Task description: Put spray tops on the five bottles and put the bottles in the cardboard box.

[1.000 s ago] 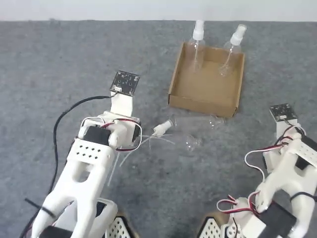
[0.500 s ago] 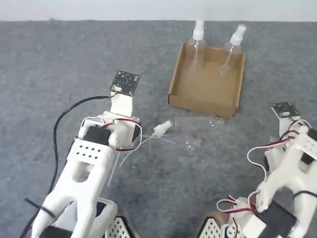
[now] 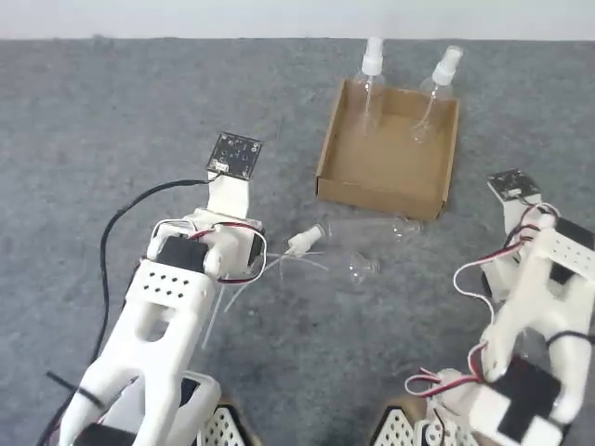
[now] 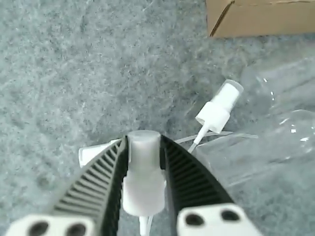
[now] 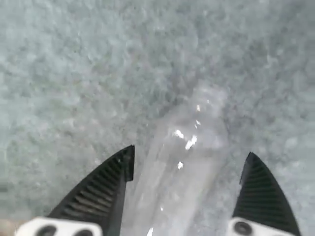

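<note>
Left hand (image 4: 143, 143) clamped on spray top (image 4: 143, 189). Bare worktop (image 4: 74, 59) ahead of it, cardboard box (image 4: 256, 17) corner beyond, second spray top (image 4: 219, 105) near. Right hand (image 5: 191, 153) fingers apart, clear bottle (image 5: 197, 123) lying between them.

Brown cardboard box (image 3: 386, 167), mottled grey table (image 3: 112, 111)

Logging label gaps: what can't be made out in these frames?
Right wrist view: bottle below the open right gripper is blurred, one end cut by the picture's edge; neck or base unclear.
Left wrist view: held spray top: tube runs off the edge.
High view: clear bottles on the mat are faint; their count is unclear.
</note>
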